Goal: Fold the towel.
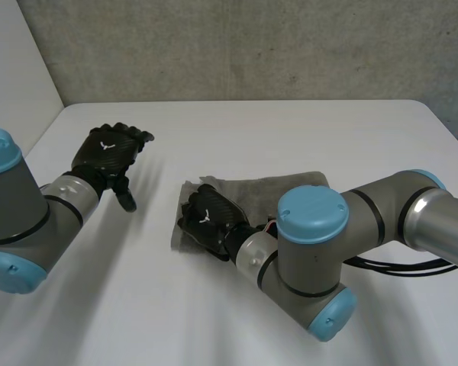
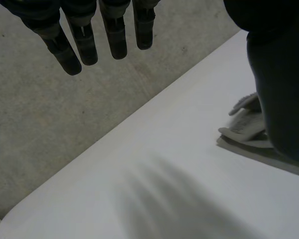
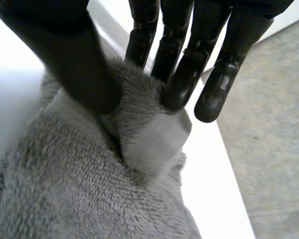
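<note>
Right hand (image 1: 206,217) pinched a ridge of the grey terry towel (image 1: 259,189), bunched under its palm. Left hand (image 1: 111,152) hung apart, fingers straight, empty. Towel judged soft, light, limp; best taken at a corner.

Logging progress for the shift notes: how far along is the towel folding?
Not done yet: the towel lies on the table, with layers showing at its end. In hand: the right hand pinches a ridge of cloth at that end between thumb and fingers. The left hand hangs open, apart from it. Left: release and flatten, perhaps one more fold.
</note>
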`<action>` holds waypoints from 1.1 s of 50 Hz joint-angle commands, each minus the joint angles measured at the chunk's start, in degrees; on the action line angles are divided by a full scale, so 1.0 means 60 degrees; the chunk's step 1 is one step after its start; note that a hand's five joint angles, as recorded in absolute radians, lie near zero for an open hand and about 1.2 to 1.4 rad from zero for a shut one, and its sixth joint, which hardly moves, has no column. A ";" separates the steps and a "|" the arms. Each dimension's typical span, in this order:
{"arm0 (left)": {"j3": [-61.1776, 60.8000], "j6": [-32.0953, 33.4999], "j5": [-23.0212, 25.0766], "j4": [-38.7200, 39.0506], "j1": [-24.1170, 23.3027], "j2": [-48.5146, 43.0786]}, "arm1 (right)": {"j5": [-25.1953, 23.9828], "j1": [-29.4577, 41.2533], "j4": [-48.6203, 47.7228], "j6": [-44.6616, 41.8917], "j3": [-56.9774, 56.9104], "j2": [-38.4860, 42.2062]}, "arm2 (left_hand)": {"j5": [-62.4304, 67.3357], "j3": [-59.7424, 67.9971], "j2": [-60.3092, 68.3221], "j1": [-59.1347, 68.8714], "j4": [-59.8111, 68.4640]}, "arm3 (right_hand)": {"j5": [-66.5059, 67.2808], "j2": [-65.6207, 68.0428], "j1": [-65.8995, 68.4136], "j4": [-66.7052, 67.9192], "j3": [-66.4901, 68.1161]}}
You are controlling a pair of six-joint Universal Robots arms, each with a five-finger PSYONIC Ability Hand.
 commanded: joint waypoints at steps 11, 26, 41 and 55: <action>0.0606 -0.0453 -0.0013 -0.0001 -0.1801 -0.0167 | -0.0513 -0.3148 0.0102 0.3146 0.3027 -0.3631 | -0.1939 -0.0499 -0.0573 -0.0671 -0.0636 | -0.7713 -0.7500 -0.7585 -0.7863 -0.7741; 0.0621 -0.0454 -0.0599 0.0145 -0.2623 -0.0606 | -0.0411 -0.4586 0.0336 0.3397 0.4964 -0.3679 | -0.1967 -0.0527 -0.0601 -0.0699 -0.0664 | -0.4432 -0.4219 -0.4305 -0.4582 -0.4460; 0.0504 -0.0483 -0.0774 0.0087 -0.2463 -0.0358 | 0.1360 -0.4295 0.0878 0.2478 0.3077 -0.3003 | -0.2024 -0.0583 -0.0657 -0.0755 -0.0720 | 0.3954 0.4167 0.4082 0.3804 0.3926; 0.0197 -0.1492 -0.1390 0.0087 -0.0780 0.1136 | 0.1303 -0.0531 0.0790 0.1009 -0.0189 -0.1587 | -0.2164 -0.0723 -0.0798 -0.0895 -0.0860 | 0.3954 0.4167 0.4082 0.3804 0.3926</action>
